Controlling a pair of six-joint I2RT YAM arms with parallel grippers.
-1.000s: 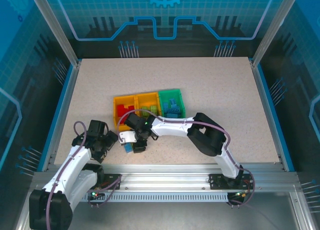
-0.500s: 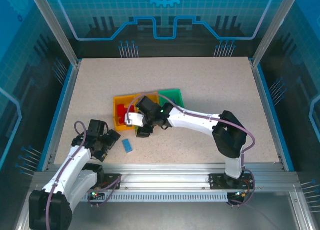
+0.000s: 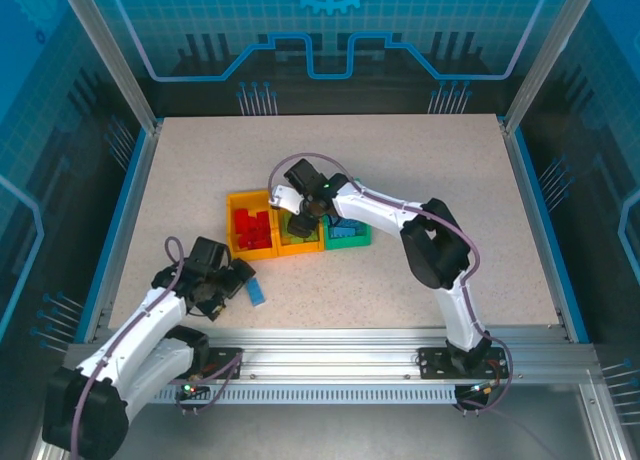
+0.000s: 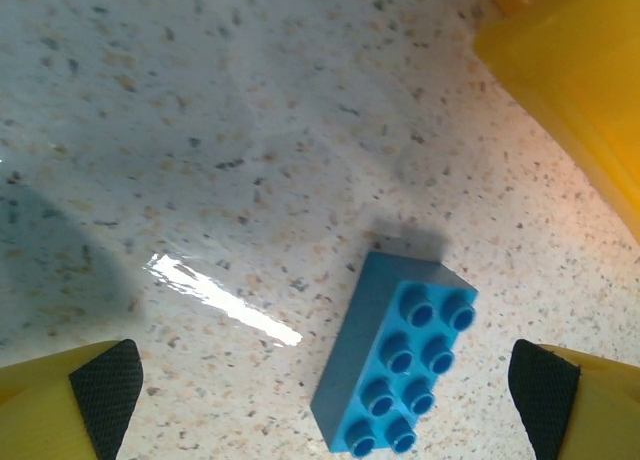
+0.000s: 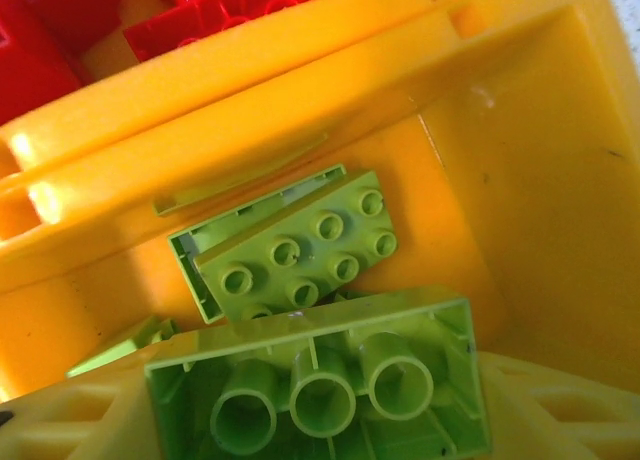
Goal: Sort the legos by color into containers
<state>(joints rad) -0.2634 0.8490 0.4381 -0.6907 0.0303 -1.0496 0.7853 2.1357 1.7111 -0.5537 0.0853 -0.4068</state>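
The legos (image 3: 252, 223) are nearly sorted: my right gripper (image 3: 303, 218), pinching a light green brick (image 5: 318, 400), has swung over the middle bin (image 5: 520, 180), and my left gripper (image 4: 325, 395), jaws spread, now is just beside the lone blue brick (image 4: 395, 375) by the table's (image 3: 420, 180) near edge.

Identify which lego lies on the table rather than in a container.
The blue lego, studs-up on the speckled table. The rest lie in the containers, bar one green lego in the right tool.

Seen from above, the right arm (image 3: 385, 210) hides half the green bin (image 3: 349, 236).
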